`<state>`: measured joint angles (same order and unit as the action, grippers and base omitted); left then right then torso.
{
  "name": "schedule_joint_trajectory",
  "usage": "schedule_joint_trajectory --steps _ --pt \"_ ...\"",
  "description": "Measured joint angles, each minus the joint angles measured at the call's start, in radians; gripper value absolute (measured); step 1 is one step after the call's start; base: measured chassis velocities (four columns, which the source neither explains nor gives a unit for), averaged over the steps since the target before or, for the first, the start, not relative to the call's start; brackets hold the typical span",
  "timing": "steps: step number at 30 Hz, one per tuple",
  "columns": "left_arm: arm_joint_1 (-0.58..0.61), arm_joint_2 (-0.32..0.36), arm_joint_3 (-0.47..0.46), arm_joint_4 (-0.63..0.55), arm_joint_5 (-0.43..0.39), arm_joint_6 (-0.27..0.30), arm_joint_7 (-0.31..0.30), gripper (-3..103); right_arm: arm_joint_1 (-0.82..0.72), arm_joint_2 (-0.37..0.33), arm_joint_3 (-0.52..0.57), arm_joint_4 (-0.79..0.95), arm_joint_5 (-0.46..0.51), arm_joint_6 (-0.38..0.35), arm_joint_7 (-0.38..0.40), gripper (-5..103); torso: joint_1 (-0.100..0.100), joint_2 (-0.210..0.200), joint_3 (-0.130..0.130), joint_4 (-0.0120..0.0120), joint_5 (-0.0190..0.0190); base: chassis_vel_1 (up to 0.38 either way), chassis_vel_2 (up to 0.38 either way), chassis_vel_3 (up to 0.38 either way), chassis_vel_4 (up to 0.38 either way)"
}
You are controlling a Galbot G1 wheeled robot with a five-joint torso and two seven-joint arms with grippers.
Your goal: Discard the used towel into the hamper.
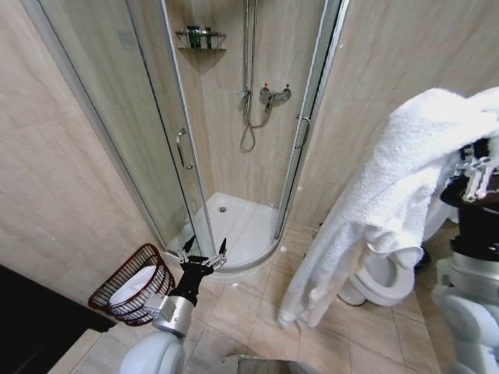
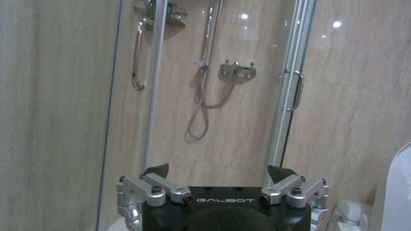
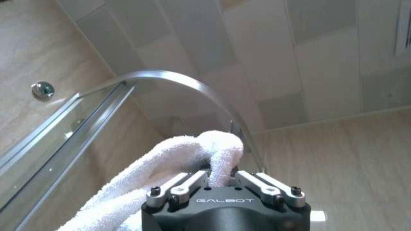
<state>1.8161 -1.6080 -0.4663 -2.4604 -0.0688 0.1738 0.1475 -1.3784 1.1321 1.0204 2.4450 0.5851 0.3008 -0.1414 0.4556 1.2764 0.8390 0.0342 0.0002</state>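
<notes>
Hamper (image 1: 132, 284) sits on the tile floor (image 1: 249, 319) at far left, low against the beige wall, just beside the shower tray's (image 1: 242, 226) curved edge. Dark reddish-brown wire weave, tilted toward the camera, something white already lying inside.

Left gripper (image 1: 205, 252) hangs just right of the hamper, over the tray's front lip, pointing into the shower. Fingers (image 2: 156, 170) spread wide, nothing between them. Left wrist view looks straight at the shower hose (image 2: 204, 91), mixer valve (image 2: 236, 70) and glass door handles (image 2: 136, 57).

Shower enclosure fills the middle: curved glass doors (image 1: 156, 140), corner caddy (image 1: 200, 38) up high.

Towel (image 1: 382, 202), white terry, hangs at right in a long drape from high up down to near floor level, well apart from the hamper. It hangs in front of a white toilet (image 1: 386, 282).

Right gripper (image 1: 472, 173) is raised at the far right edge, towel bunched over it. Right wrist view: fingers (image 3: 187, 182) closed in on a fold of the towel (image 3: 215, 149), pinching it; camera tilted up at the ceiling (image 3: 308, 57) and the door's top rail (image 3: 186, 84).
</notes>
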Motion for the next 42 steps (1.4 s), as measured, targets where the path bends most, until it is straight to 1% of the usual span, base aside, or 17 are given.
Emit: schedule_joint_trajectory --steps 1,4,6,7,8,13,18,21,25,29,33,35,36,37,39,40,42 --pt "0.000 0.000 0.000 0.000 0.000 0.000 0.000 100 0.009 -0.006 -0.023 -0.025 -0.001 0.022 -0.007 7 0.005 0.010 0.006 0.0000 0.0001 0.000 0.000 0.000 0.000" --pt "0.000 0.000 0.000 0.000 0.000 0.000 0.000 100 0.023 -0.011 -0.042 -0.037 -0.005 0.029 -0.006 7 0.010 0.021 0.011 0.0002 0.0001 0.000 0.000 0.000 0.000" --pt "0.000 0.000 0.000 0.000 0.000 0.000 0.000 100 0.040 -0.003 -0.075 -0.026 -0.009 0.000 0.020 7 0.017 0.037 0.020 0.0002 -0.0004 0.000 0.000 0.000 0.000" --pt "0.000 0.000 0.000 0.000 0.000 0.000 0.000 100 0.040 -0.003 -0.075 -0.026 -0.009 0.000 0.020 7 0.017 0.037 0.020 0.0002 -0.0004 0.000 0.000 0.000 0.000" --pt "0.000 0.000 0.000 0.000 0.000 0.000 0.000 100 0.035 0.008 -0.100 -0.014 -0.018 -0.014 0.045 7 0.022 0.047 0.025 0.0003 -0.0005 0.000 0.000 0.000 0.000" --pt "0.000 0.000 0.000 0.000 0.000 0.000 0.000 100 0.023 0.025 -0.121 0.020 -0.056 -0.046 0.066 7 0.036 0.079 0.043 0.0000 -0.0005 0.000 0.000 0.000 0.000" --pt "0.000 0.000 0.000 0.000 0.000 0.000 0.000 100 0.018 0.028 -0.114 0.028 -0.066 -0.052 0.061 7 0.046 0.101 0.054 0.0003 -0.0003 0.000 0.000 0.000 0.000" --pt "0.000 0.000 0.000 0.000 0.000 0.000 0.000 100 -0.015 0.036 -0.077 0.048 -0.078 -0.096 0.065 7 0.059 0.127 0.068 -0.0001 -0.0001 0.000 0.000 0.000 0.000" --pt "0.000 0.000 0.000 0.000 0.000 0.000 0.000 100 -0.023 0.036 -0.063 0.050 -0.079 -0.096 0.065 7 0.067 0.146 0.079 0.0000 -0.0001 0.000 0.000 0.000 0.000" --pt "0.000 0.000 0.000 0.000 0.000 0.000 0.000 100 -0.018 0.041 -0.077 0.050 -0.067 -0.088 0.062 7 0.080 0.173 0.094 0.0000 -0.0002 0.000 0.000 0.000 0.000" --pt "0.000 0.000 0.000 0.000 0.000 0.000 0.000 100 -0.014 0.043 -0.110 0.044 -0.072 -0.044 0.038 7 0.091 0.196 0.106 0.0003 -0.0001 0.000 0.000 0.000 0.000" --pt "0.000 0.000 0.000 0.000 0.000 0.000 0.000 100 -0.020 0.041 -0.098 0.048 -0.098 -0.051 0.066 7 0.100 0.216 0.116 0.0001 -0.0002 0.000 0.000 0.000 0.000" --pt "0.000 0.000 0.000 0.000 0.000 0.000 0.000 100 -0.020 0.041 -0.098 0.048 -0.098 -0.051 0.066 7 0.100 0.216 0.116 0.0001 -0.0002 0.000 0.000 0.000 0.000" --pt "0.000 0.000 0.000 0.000 0.000 0.000 0.000 100 -0.018 0.038 -0.083 0.052 -0.100 -0.070 0.097 7 0.103 0.225 0.121 0.0000 -0.0001 0.000 0.000 0.000 0.000" --pt "0.000 0.000 0.000 0.000 0.000 0.000 0.000 100 -0.011 0.027 -0.070 0.054 -0.084 -0.084 0.128 7 0.111 0.242 0.131 0.0000 -0.0002 0.000 0.000 0.000 0.000" --pt "0.000 0.000 0.000 0.000 0.000 0.000 0.000 100 -0.011 0.027 -0.070 0.054 -0.084 -0.084 0.128 7 0.111 0.242 0.131 0.0000 -0.0002 0.000 0.000 0.000 0.000" --pt "0.000 0.000 0.000 0.000 0.000 0.000 0.000 100 -0.008 0.023 -0.066 0.054 -0.075 -0.086 0.130 7 0.120 0.260 0.140 0.0000 -0.0001 0.000 0.000 0.000 0.000"
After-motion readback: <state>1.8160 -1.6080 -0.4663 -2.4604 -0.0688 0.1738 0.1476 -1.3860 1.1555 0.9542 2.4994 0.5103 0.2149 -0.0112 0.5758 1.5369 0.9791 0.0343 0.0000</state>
